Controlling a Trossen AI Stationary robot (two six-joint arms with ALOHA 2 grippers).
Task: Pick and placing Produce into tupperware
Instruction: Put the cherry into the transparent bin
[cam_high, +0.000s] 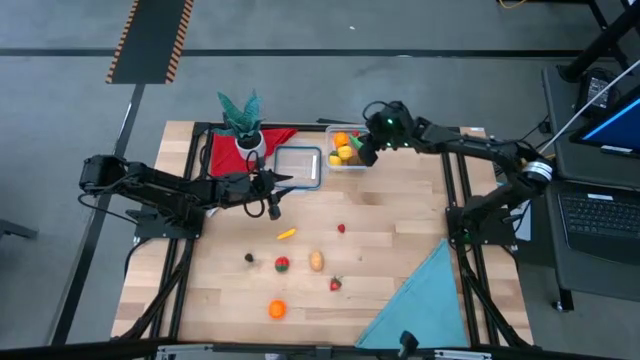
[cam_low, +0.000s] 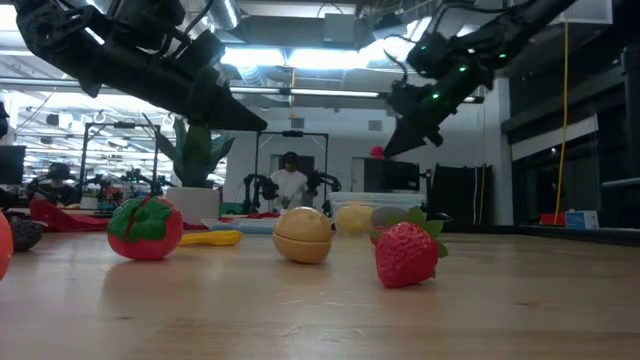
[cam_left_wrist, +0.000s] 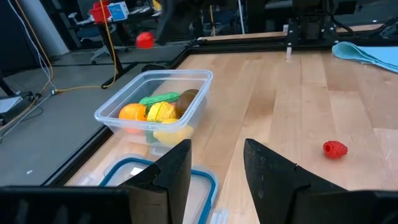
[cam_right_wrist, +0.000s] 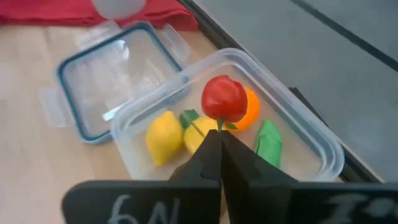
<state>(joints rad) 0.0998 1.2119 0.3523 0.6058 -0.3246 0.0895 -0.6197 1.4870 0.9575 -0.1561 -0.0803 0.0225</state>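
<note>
The tupperware (cam_right_wrist: 298, 134) sits at the table's far edge, holding an orange, a lemon and green pieces. Directly above it, the right gripper (cam_right_wrist: 219, 134) has its fingers closed on the stem of a red tomato (cam_right_wrist: 224, 98). Beside the tub lies a blue-rimmed lid (cam_right_wrist: 112, 81). The left gripper (cam_left_wrist: 217, 165) hovers near the lid, fingers part open, holding nothing. Other produce (cam_high: 316, 262) is scattered mid-table.
</note>
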